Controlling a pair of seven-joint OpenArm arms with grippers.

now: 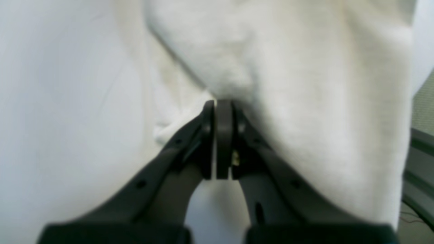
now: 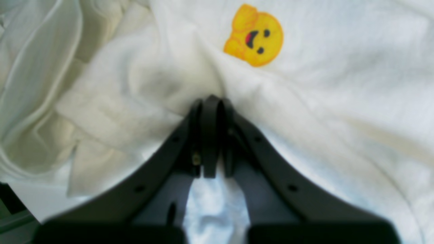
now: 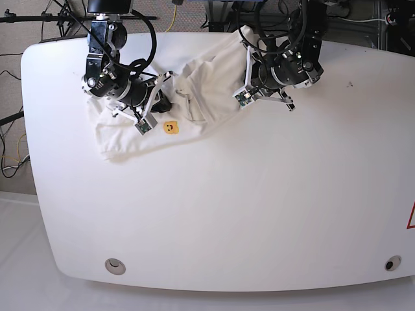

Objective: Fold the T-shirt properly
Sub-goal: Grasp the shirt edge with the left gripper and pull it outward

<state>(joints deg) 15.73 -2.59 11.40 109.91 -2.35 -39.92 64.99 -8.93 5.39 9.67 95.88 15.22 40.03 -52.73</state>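
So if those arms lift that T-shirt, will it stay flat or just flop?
Probably flop: the T-shirt already lies bunched and creased. It looks thin and light, so it should sag between the left tool and right tool pinching it.

We see the T-shirt (image 2: 322, 101) as soft matt white cloth, slightly fuzzy weave, with a flat yellow printed smiley (image 2: 255, 35). Gripper fingers (image 1: 223, 135) look like matt black moulded plastic. Table (image 3: 259, 207) is smooth white, faint sheen.

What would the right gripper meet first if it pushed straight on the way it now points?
The right gripper, shut on the T-shirt, would press further into that cloth, probably towards its yellow smiley; depth is unclear.
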